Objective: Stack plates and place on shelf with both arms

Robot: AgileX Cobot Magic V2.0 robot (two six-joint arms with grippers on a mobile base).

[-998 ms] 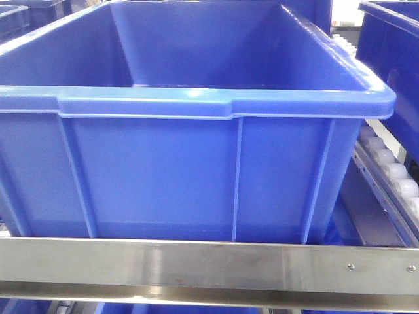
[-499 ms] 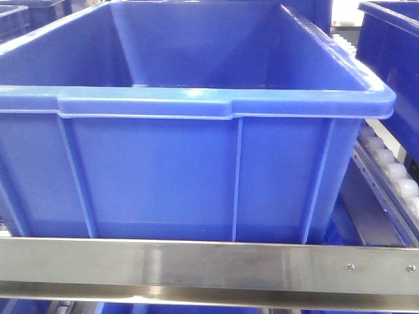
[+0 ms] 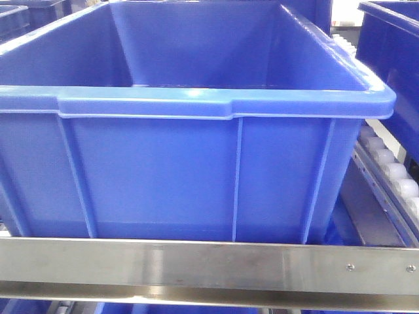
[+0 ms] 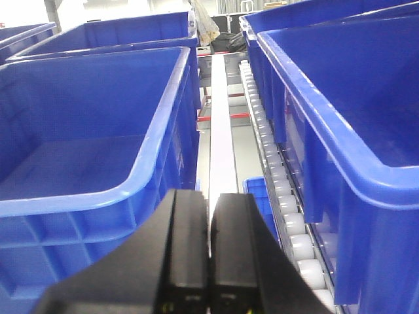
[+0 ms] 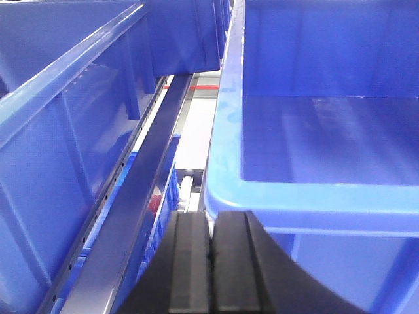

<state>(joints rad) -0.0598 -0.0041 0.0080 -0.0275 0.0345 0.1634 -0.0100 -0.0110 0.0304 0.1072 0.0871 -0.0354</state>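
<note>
No plates show in any view. The shelf appears as a brushed steel front rail (image 3: 209, 268) with white roller tracks (image 3: 393, 171) to the right. In the left wrist view my left gripper (image 4: 209, 199) is shut with nothing between its black fingers, raised over the gap between two blue crates, beside a line of white rollers (image 4: 281, 196). In the right wrist view my right gripper (image 5: 211, 222) is also shut and empty, just in front of a blue crate's near rim (image 5: 308, 196).
A big blue crate (image 3: 183, 163) fills the front view, on the rack behind the rail. More blue crates stand left (image 4: 85, 150) and right (image 4: 347, 111) of the left gripper. A dark steel rail (image 5: 141, 190) runs between crates beside the right gripper.
</note>
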